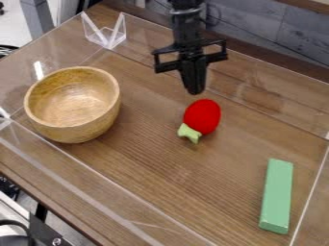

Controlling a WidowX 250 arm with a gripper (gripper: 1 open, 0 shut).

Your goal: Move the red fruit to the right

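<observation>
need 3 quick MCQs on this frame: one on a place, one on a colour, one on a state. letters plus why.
1. Where does the red fruit lie?
A. inside the wooden bowl
B. on the table, right of the bowl
C. on the green block

2. What colour is the long block near the right edge?
A. green
B. blue
C. yellow

3. How is the gripper?
A. shut, above the fruit, holding nothing
B. shut on the fruit
C. wide open inside the bowl

Key: 1 B, the fruit rests on bare wood right of the wooden bowl. 2 A, the block is plainly green. 3 A, the fingertips meet above the fruit, clear of it.
</observation>
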